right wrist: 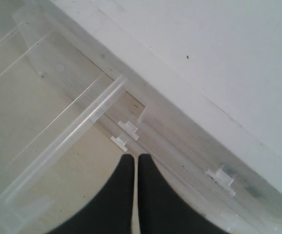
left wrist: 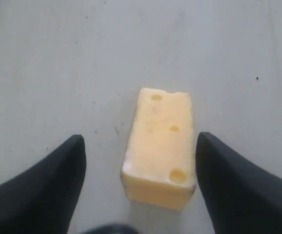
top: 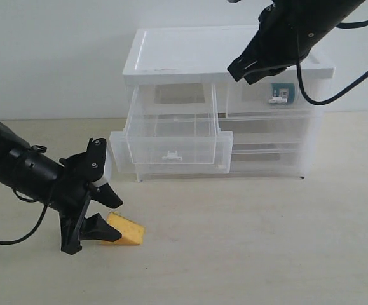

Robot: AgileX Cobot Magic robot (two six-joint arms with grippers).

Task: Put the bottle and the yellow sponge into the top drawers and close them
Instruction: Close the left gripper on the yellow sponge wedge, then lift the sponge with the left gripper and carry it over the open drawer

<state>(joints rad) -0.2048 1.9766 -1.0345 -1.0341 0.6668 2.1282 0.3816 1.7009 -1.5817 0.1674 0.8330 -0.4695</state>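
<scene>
Because the yellow sponge (left wrist: 159,146) is light, soft foam, I judge it will squash under pressure: grip its two long flat sides with modest force. Its surface is matte and pitted with round holes. It lies on the table (top: 253,248), straddled by my left gripper (top: 114,217), jaws spread. The left top drawer (top: 171,143), clear smooth plastic, stands pulled out. The bottle (top: 279,93) shows through the right top drawer (top: 247,101). My right gripper (right wrist: 135,158) is clenched, empty

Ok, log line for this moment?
left pincer open around sponge; right pincer shut; left drawer open; bottle inside shut right drawer
</scene>
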